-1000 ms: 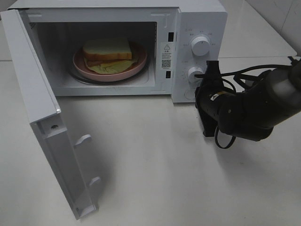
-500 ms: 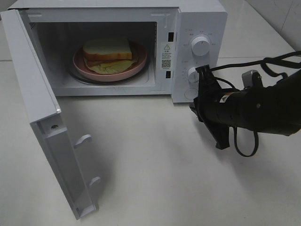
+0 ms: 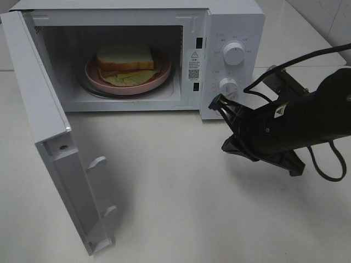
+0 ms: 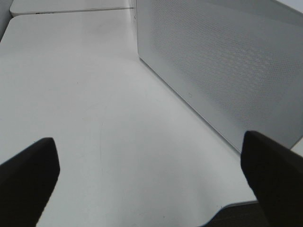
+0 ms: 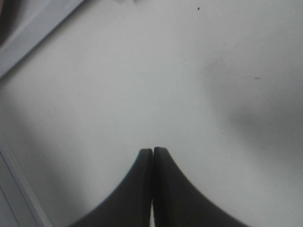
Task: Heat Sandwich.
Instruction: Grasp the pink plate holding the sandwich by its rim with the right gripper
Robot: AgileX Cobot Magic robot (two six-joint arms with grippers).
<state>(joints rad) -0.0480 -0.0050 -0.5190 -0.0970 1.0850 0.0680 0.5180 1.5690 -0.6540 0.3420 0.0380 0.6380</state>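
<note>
The sandwich (image 3: 125,58) of pale bread with yellowish filling lies on a round pink plate (image 3: 162,75) inside the open white microwave (image 3: 233,24). The microwave door (image 3: 41,118) stands swung out to the left. My right gripper (image 3: 216,102) is shut and empty, just in front of the control panel's lower edge, below the lower knob (image 3: 227,86). The right wrist view shows its fingers closed together (image 5: 152,151) over the white table. My left gripper (image 4: 147,139) is open and empty beside a perforated microwave panel (image 4: 222,61); it does not show in the exterior high view.
The white table (image 3: 181,208) spreads in front of the microwave. The upper knob (image 3: 234,53) sits above the lower one. Black cables (image 3: 329,164) trail from my right arm at the right edge.
My right arm has swung round and lowered. Its gripper moved left and down, from beside the lower knob to the panel's lower edge. The sandwich and the door have not moved.
</note>
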